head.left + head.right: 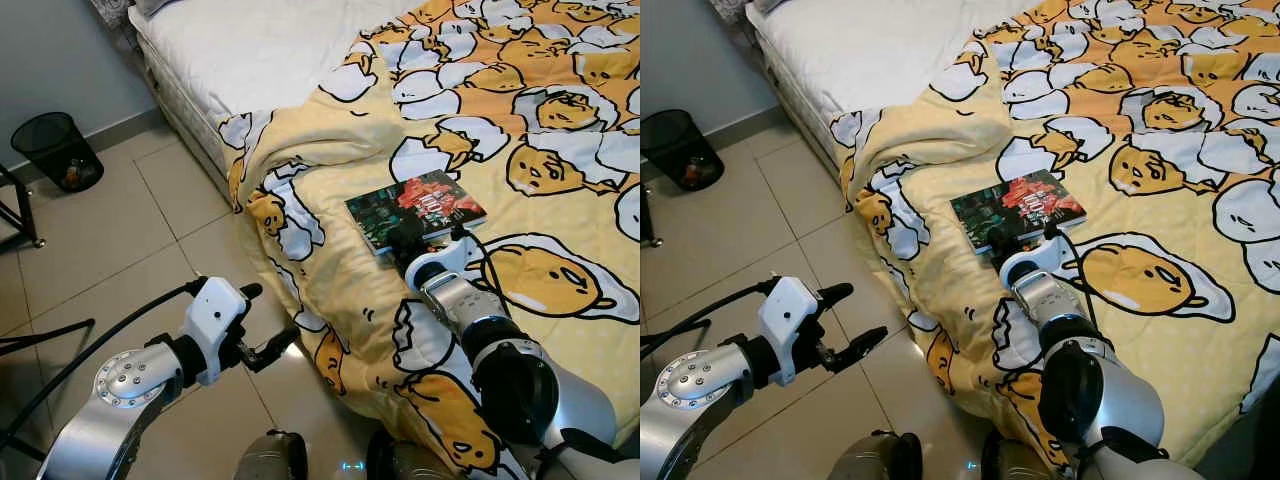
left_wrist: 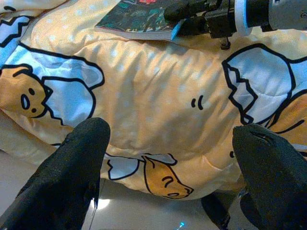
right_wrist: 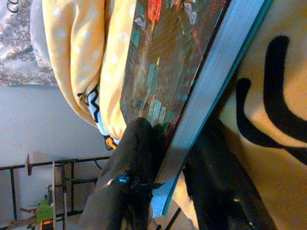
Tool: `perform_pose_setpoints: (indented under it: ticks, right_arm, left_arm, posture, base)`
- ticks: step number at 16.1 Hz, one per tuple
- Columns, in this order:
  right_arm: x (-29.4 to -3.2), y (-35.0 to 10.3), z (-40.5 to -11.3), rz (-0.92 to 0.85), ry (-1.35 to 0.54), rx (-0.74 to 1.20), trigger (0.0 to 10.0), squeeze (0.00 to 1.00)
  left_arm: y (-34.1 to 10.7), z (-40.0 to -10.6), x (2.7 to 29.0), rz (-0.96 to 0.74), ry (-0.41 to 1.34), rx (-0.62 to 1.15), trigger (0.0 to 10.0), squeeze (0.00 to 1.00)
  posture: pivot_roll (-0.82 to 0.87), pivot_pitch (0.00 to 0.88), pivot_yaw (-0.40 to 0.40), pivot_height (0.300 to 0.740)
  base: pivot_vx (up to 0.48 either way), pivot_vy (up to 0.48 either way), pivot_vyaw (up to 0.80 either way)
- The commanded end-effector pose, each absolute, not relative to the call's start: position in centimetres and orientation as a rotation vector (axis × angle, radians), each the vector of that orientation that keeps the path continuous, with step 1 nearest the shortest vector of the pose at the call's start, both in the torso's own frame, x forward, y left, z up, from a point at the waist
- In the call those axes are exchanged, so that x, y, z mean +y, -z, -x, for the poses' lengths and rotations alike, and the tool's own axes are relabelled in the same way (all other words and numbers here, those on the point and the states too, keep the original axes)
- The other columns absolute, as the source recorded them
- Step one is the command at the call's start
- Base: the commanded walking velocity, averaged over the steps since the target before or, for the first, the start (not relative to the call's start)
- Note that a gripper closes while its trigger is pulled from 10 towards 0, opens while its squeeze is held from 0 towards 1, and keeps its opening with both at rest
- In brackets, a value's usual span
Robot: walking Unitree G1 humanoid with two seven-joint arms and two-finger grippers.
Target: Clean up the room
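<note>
cleanup's barely started: right tool (image 1: 408,240) pinches the book (image 1: 415,208) still on the bed (image 1: 250,60), left tool (image 1: 262,322) wide open.

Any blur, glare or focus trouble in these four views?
Both eye views: sharp and evenly lit, with a small glint on the floor tile. Left wrist view: the left gripper's close fingers look soft, while the blanket is crisp. Right wrist view: the book is near and slightly soft, and the blanket beside it looks bright.
</note>
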State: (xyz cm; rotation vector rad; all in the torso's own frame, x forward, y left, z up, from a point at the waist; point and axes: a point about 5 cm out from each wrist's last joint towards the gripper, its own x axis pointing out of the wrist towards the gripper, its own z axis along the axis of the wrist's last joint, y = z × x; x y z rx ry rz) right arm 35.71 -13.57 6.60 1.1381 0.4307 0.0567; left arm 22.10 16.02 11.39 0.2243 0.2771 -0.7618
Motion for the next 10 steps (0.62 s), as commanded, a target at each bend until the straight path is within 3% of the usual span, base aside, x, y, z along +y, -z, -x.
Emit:
perform_pose_setpoints:
  ticks: [1,4,7,10]
  right_arm:
    - [-13.2,-6.0,-35.4,-1.153,-0.041,0.451,0.0,0.0]
    - [-13.1,-6.2,-35.5,-1.15,-0.039,0.446,0.0,0.0]
    - [-13.3,-6.8,-35.8,-0.948,-0.139,0.414,0.0,0.0]
    - [-15.0,-8.0,-36.1,-0.886,-0.217,0.287,0.0,0.0]
  left_arm:
    - [-10.9,-21.9,16.2,-0.235,0.764,0.302,10.0,1.0]
    - [-10.8,-22.1,16.1,-0.234,0.766,0.301,10.0,1.0]
    - [-11.2,-22.3,16.0,-0.223,0.744,0.272,10.0,1.0]
    - [-12.0,-23.1,16.0,-0.167,0.667,0.206,10.0,1.0]
  posture:
    - [0.15,0.157,0.076,0.74]
    - [0.15,0.142,0.073,0.74]
    - [0.15,0.112,0.063,0.74]
    - [0.13,0.054,0.05,0.74]
  base:
    - [0.0,0.0,0.0]
    - [0.0,0.0,0.0]
    - [0.0,0.0,0.0]
    - [0.0,0.0,0.0]
